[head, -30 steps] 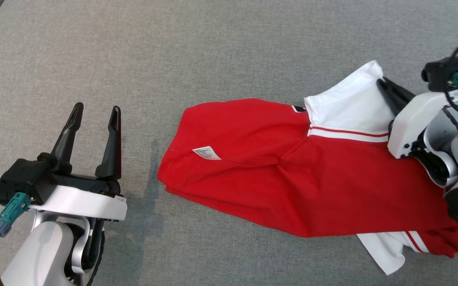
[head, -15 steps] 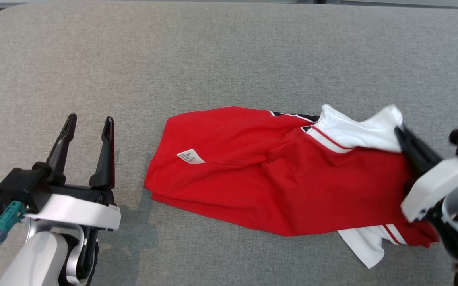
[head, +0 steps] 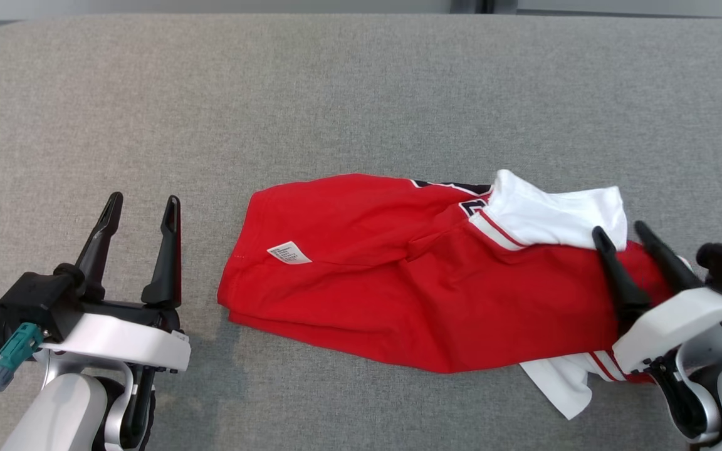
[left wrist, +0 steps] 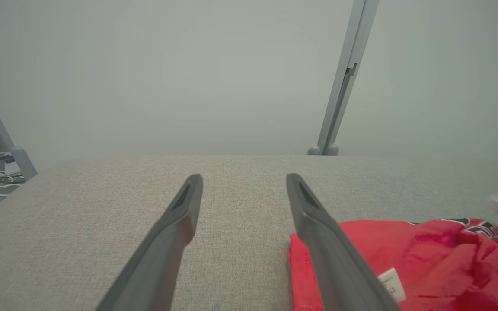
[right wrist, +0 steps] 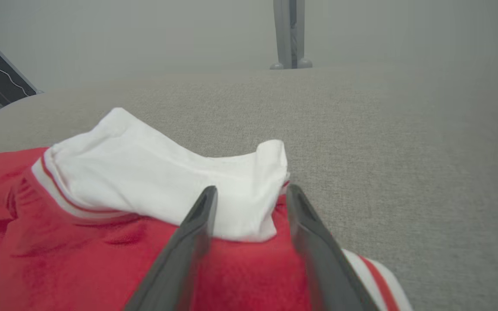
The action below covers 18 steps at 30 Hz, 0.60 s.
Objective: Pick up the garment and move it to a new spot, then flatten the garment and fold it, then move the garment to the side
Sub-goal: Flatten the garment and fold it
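Left end effector point(head: 145, 200) sits in the lower left of the head view, both dark fingers point(head: 165, 250) pointing up the frame with a slight lean to the right, jaws spread wide. The white wrist shell point(head: 116, 335) is right under it, with a teal plug point(head: 16, 341) on its left side, and the pale forearm point(head: 54, 407) drops off the bottom edge. Right end effector point(head: 619, 229) is over at the right edge, fingers angled up and to the left, parted too and not pinching. Its white wrist runs down into the lower right corner.
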Tool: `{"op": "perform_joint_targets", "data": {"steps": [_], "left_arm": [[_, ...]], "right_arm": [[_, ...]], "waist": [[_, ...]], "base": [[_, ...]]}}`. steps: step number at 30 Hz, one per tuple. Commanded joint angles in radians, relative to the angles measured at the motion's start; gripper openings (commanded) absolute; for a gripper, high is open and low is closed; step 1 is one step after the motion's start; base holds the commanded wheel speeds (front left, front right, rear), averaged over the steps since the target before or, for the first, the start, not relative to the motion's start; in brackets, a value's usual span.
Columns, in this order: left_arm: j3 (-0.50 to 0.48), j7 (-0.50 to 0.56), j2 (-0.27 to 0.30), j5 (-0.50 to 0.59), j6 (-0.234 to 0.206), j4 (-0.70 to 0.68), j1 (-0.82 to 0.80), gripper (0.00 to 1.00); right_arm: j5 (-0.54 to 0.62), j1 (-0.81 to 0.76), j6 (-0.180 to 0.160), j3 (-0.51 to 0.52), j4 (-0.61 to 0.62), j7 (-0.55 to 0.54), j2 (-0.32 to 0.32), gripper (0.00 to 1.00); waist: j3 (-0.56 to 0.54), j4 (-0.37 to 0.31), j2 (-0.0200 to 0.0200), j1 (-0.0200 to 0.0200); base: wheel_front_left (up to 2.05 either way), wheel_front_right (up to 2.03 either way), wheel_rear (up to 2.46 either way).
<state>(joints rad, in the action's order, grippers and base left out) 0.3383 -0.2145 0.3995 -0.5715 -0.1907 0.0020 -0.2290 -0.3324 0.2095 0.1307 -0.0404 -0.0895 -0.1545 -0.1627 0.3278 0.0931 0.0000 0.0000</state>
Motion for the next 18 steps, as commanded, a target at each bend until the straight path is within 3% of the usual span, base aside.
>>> {"op": "perform_joint_targets", "data": {"steps": [1, 10, 18], "left_arm": [[-0.002, 0.000, 0.007, -0.003, -0.005, 0.000, 0.009, 1.00], [-0.011, 0.003, 0.018, -0.011, -0.028, -0.009, 0.059, 1.00], [-0.011, 0.013, 0.024, -0.009, -0.048, -0.031, 0.082, 1.00]], "right_arm": [[0.007, -0.016, 0.000, 0.005, 0.006, 0.015, -0.001, 1.00], [0.064, -0.099, 0.000, 0.072, 0.141, 0.145, 0.058, 1.00], [0.100, -0.127, 0.000, 0.103, 0.236, 0.131, 0.081, 1.00]], "waist": [[-0.009, -0.003, 0.0000, 0.0000], [-0.064, -0.024, 0.0000, 0.0000], [-0.090, -0.035, 0.0000, 0.0000]], "base": [[0.00, 0.00, 0.00], [0.00, 0.00, 0.00], [0.00, 0.00, 0.00]]}}
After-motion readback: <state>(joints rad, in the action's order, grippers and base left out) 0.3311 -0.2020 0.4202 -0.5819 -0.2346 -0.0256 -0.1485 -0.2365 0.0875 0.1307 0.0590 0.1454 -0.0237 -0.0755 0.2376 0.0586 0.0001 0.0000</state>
